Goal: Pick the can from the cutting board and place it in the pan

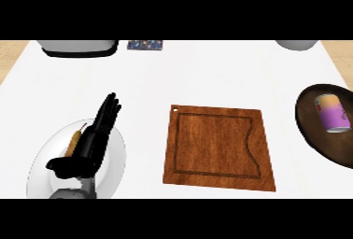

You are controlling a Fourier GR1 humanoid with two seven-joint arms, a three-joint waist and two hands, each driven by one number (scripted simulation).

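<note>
A purple, orange and white can (331,113) lies on its side inside the dark round pan (314,135) at the right edge of the head view. The brown wooden cutting board (218,147) lies in the middle of the white counter with nothing on it. My left hand (93,140) rests open at the lower left, fingers straight and pointing away, above a white plate (45,158). It holds nothing and stays well left of the board. My right hand does not show.
On the white plate lies a thin orange-brown stick-like item (72,141), partly hidden by my left hand. At the back stand a grey appliance (77,47), a small patterned box (145,45) and a grey bowl (298,44).
</note>
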